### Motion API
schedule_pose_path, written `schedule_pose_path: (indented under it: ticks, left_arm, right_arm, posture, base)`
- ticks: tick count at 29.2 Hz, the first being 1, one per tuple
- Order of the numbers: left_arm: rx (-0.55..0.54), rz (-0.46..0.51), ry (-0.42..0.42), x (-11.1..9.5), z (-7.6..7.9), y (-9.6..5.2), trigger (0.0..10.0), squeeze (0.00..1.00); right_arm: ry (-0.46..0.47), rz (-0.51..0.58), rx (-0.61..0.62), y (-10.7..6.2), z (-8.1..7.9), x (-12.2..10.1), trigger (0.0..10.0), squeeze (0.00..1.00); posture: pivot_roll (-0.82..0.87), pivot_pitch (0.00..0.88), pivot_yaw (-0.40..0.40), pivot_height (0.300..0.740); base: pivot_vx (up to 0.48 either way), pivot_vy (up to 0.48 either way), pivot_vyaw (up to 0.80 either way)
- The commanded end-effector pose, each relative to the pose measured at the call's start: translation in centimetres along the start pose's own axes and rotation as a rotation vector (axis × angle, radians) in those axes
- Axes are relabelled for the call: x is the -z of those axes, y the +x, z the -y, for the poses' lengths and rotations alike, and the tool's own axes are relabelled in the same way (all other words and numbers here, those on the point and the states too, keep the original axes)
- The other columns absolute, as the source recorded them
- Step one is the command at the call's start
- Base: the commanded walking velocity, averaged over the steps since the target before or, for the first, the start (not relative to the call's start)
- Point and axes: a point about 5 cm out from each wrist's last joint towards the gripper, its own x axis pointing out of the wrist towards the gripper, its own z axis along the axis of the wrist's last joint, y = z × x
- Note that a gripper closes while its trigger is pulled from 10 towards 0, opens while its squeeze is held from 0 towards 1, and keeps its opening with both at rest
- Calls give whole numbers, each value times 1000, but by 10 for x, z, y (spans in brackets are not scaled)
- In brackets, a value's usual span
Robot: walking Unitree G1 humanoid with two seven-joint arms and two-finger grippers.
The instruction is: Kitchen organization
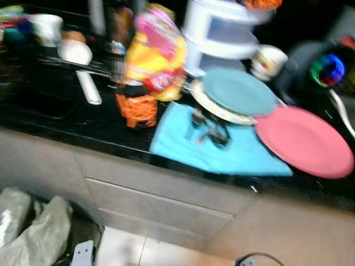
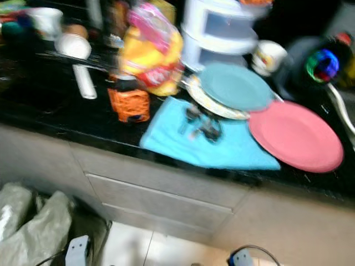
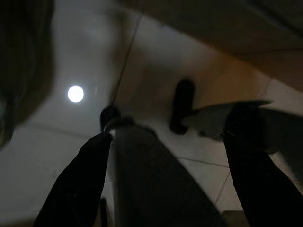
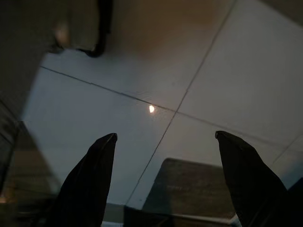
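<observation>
Centrally on black worktop [image 1: 50,119]: blue cloth [image 1: 233,152], dark utensils [image 1: 211,130] atop; left pincer [image 3: 165,142] and right pincer [image 4: 163,137] wide, floorward.

Long, tapered black fingers [image 4: 90,184] on both grippers' jaws

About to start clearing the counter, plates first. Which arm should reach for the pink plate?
Right, probably. The pink plate lies at the right end of the counter, on the right arm's side. Both the left gripper and right gripper hang over the floor with jaws open, but the right one is closer.
</observation>
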Motion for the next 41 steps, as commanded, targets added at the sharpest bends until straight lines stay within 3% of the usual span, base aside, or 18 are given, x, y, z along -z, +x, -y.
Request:
schedule_pose_path:
  ticks: [1,16,24,26,28,29,30,33,34,35,36,39,40,41]
  left_arm:
    - [0,-31,-5,9,0,-1,10000,0]
    - [-2,-33,0,10,-2,-2,10000,0]
    - [-4,-33,1,10,-3,-2,10000,0]
    - [-4,-32,0,10,-3,-2,10000,0]
    - [-4,-32,0,10,-3,-2,10000,0]
    - [-2,-34,-1,10,-3,-3,10000,0]
    - [-1,-35,0,11,-3,-3,10000,0]
    - [0,-38,2,11,-3,-3,10000,0]
    - [0,-38,2,11,-3,-3,10000,0]
    - [1,-39,1,12,-2,-3,10000,0]
    - [1,-39,1,12,-2,-3,10000,0]
    - [2,-39,-1,12,-3,-3,10000,0]
    - [2,-39,-1,12,-3,-3,10000,0]
    - [2,-42,2,13,-3,-3,10000,0]
  right_arm:
    - [9,-16,13,0,2,4,10000,0]
    - [73,15,81,-1,7,-1,10000,0]
    - [200,76,224,-6,32,-12,10000,0]
    - [285,100,302,-9,47,-16,10000,0]
    - [285,100,302,-9,47,-16,10000,0]
    - [419,101,438,-18,73,-14,10000,0]
    - [471,89,502,-22,85,-11,10000,0]
    - [583,-9,656,-35,112,11,10000,0]
    - [583,-9,656,-35,112,11,10000,0]
    - [700,-40,750,-44,127,24,10000,0]
    - [700,-40,750,-44,127,24,10000,0]
    - [832,11,902,-61,154,26,10000,0]
    - [832,11,902,-61,154,26,10000,0]
    - [865,98,972,-72,171,16,10000,0]
  posture:
    - [79,58,-42,740]
    - [82,70,-31,740]
    - [82,73,-29,740]
    - [83,73,-29,740]
    - [83,73,-29,740]
    - [77,75,-25,740]
    - [76,74,-27,740]
    - [75,76,-29,740]
    - [75,76,-29,740]
    - [78,76,-29,740]
    - [78,76,-29,740]
    - [72,78,-25,740]
    - [72,78,-25,740]
    - [71,78,-25,740]
  base:
    - [0,0,-788]
    - [0,0,-630]
    - [0,0,0]
    - [0,0,0]
    - [0,0,0]
    - [0,0,0]
    - [0,0,0]
    - [0,0,0]
    - [0,0,0]
    - [0,0,0]
    - [0,0,0]
    - [0,0,0]
    - [0,0,0]
    - [0,0,0]
